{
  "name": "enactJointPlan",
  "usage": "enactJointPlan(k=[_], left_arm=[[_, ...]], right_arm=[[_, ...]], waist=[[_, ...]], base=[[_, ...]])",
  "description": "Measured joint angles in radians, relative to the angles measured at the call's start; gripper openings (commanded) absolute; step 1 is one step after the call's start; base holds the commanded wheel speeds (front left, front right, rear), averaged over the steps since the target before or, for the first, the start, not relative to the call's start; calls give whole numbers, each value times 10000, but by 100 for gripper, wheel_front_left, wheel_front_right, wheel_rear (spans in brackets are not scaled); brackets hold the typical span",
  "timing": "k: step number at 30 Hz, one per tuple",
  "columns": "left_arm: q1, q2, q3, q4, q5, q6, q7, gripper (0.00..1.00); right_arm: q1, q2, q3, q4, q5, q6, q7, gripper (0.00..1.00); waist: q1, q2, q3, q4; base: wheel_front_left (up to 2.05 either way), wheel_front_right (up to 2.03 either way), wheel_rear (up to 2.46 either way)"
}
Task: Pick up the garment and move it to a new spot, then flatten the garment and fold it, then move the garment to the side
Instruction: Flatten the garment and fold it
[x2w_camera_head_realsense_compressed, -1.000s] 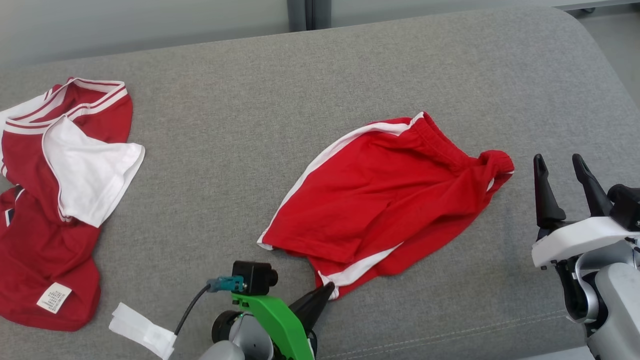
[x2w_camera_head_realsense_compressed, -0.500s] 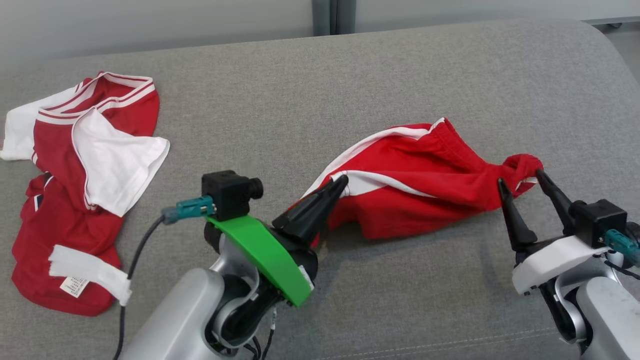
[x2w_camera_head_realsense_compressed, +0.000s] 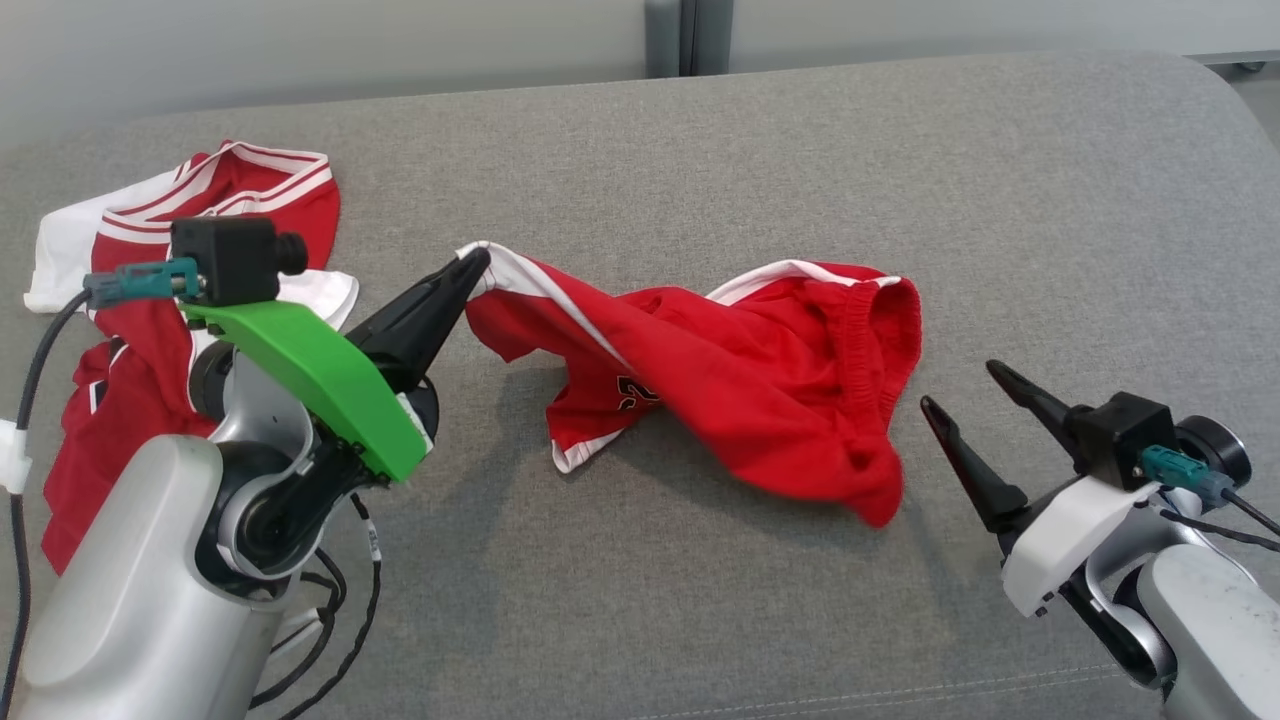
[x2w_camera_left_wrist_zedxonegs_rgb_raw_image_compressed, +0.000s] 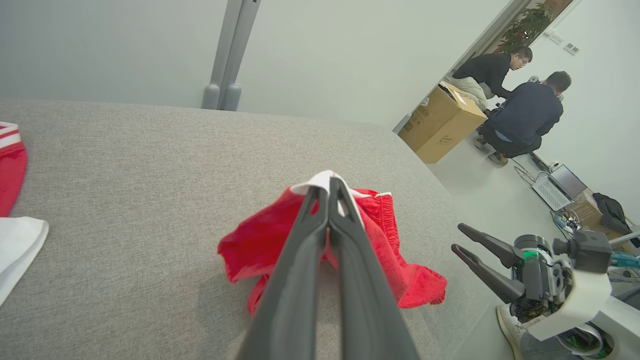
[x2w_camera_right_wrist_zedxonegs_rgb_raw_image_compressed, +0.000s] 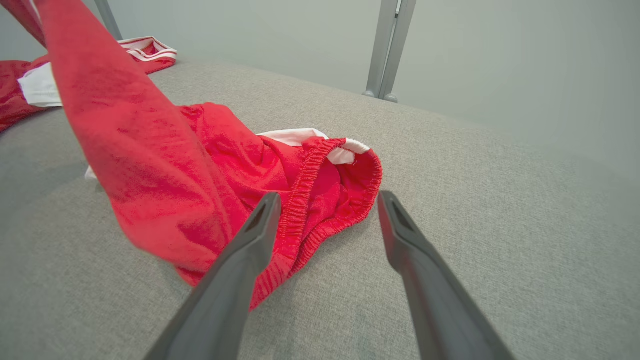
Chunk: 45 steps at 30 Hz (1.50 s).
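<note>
Head view: the left gripper (x2w_camera_head_realsense_compressed: 470, 266), centre left, is clamped on a white-trimmed corner of the red shorts (x2w_camera_head_realsense_compressed: 770, 400), holding it above the grey cushion (x2w_camera_head_realsense_compressed: 700, 140); the rest trails across mid-frame. The right gripper (x2w_camera_head_realsense_compressed: 958, 385), lower right, gapes empty just beside the shorts

Left wrist view: its fingers (x2w_camera_left_wrist_zedxonegs_rgb_raw_image_compressed: 300, 260) pinch the white hem at centre

Right wrist view: the waistband lies at centre, just ahead of spread fingers (x2w_camera_right_wrist_zedxonegs_rgb_raw_image_compressed: 240, 260)

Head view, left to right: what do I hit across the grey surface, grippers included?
red-and-white shirt → left gripper, shut on a corner of the shorts → red shorts → right gripper, open
</note>
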Motion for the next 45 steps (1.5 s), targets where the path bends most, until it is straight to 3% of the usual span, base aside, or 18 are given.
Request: enactJointPlan(k=[4,13,27,29,33,45], left_arm=[[-212,75,159,40,-188,77,318,0],[-255,431,560,-31,-305,430,702,0],[-646,322,385,-360,-466,589,1106,0],[-673,282,339,-362,-500,589,1133,0],[-700,259,307,-366,-545,589,1143,0],[-815,205,290,-359,-642,585,1141,0]], right_arm=[[-31,-82,477,-10,-50,403,336,100],[397,-201,1833,-313,-71,742,750,100],[-287,-46,2782,282,-840,752,807,100],[-461,-27,2957,433,-982,752,798,94],[-616,48,3260,648,-1189,754,798,91],[-1375,353,3870,1384,-1363,765,585,89]], waist=[[0,0,31,-34],[0,0,156,-301],[0,0,635,-397],[0,0,672,-331],[0,0,723,-220],[0,0,870,99]], base=[[0,0,0],[0,0,0],[0,0,0],[0,0,0],[0,0,0],[0,0,0]])
